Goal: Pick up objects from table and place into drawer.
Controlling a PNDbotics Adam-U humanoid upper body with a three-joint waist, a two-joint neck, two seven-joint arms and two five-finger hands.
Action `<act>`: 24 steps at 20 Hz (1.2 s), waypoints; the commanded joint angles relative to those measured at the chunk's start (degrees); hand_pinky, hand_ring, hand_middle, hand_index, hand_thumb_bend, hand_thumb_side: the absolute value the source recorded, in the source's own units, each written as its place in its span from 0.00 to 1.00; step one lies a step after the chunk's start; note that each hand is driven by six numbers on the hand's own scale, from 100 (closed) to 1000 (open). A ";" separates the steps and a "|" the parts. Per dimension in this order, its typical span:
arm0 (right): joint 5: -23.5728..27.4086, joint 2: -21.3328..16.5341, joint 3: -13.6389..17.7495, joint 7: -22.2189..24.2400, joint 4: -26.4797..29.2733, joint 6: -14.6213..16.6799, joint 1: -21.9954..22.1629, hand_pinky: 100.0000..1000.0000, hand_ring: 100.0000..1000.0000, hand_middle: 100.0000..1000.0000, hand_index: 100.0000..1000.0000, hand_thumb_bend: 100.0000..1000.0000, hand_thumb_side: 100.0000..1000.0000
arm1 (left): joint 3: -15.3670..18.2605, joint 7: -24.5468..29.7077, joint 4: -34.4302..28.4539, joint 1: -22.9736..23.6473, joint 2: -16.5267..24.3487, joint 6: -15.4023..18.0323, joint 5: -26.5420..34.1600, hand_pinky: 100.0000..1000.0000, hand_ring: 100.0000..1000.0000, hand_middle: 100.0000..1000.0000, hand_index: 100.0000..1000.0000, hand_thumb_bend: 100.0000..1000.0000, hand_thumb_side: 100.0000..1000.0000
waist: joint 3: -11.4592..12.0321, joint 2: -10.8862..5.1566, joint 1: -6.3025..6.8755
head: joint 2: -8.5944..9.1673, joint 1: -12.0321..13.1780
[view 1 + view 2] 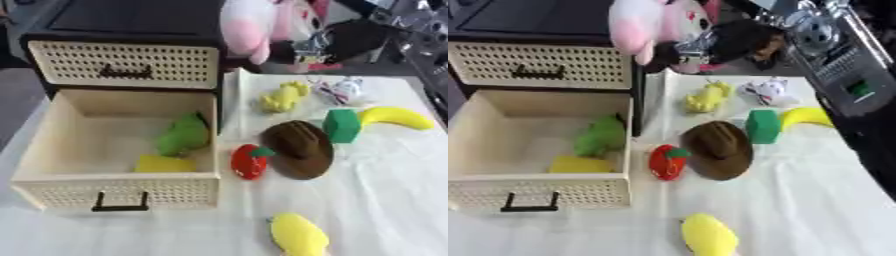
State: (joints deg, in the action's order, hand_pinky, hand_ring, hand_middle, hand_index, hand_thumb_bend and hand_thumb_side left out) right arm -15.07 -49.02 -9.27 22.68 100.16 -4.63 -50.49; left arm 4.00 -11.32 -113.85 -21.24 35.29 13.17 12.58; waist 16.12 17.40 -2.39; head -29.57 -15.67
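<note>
Above the cabinet's right corner, near the top edge of the views, a pink-and-white plush toy [654,25] hangs in the air; the robot's right arm [842,65] comes in from the upper right as a dark and silver mass, and its hand shows at the plush's right side, gripping the toy and holding it up, though I cannot tell how far its fingers are open. No left hand shows in either view. Below, the cream woven-front drawer [114,192] stands pulled out from the black cabinet [131,20], whose upper drawer [122,62] is shut. Inside the open drawer lie a green plush toy [184,135] against the right wall and a flat yellow piece [164,164] just beside it, near the front corner. On the white cloth-covered table [385,200], to the right of the drawer, a red tomato-like toy [249,161] touches the edge of a brown hat [300,149]. A green block [341,125] stands just beside the hat's far side, with a banana [395,118] touching it on the right. Farther back sit a yellow plush toy [284,96] and a small white object with red and blue marks [337,90], close together. Near the front edge, well apart from the rest, lies a yellow lemon-like toy [299,235].
</note>
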 commanded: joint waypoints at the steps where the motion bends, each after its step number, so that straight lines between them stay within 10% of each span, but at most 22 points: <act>1: -1.12 1.04 -0.04 0.02 -2.85 0.05 -2.47 0.53 0.51 0.34 0.49 0.66 0.64 | 0.19 0.28 -0.74 -0.83 1.00 0.05 0.21 0.52 0.70 0.60 0.88 0.00 1.00 | 0.67 -0.70 0.07 | 0.71 -0.54; 24: -10.64 14.08 -4.08 -1.89 -14.65 -0.33 -8.85 0.51 0.49 0.32 0.48 0.66 0.63 | 0.15 1.05 -0.74 -2.07 -0.70 -0.14 0.84 0.52 0.70 0.60 0.88 0.00 1.00 | 4.92 0.76 -0.52 | 2.88 -3.56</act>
State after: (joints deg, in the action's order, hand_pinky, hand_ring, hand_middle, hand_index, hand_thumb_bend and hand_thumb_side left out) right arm -24.91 -35.49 -12.63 20.40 86.23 -5.25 -58.89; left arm 3.71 -10.53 -113.85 -22.51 33.71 12.98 13.14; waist 20.77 18.81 -3.25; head -27.51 -18.99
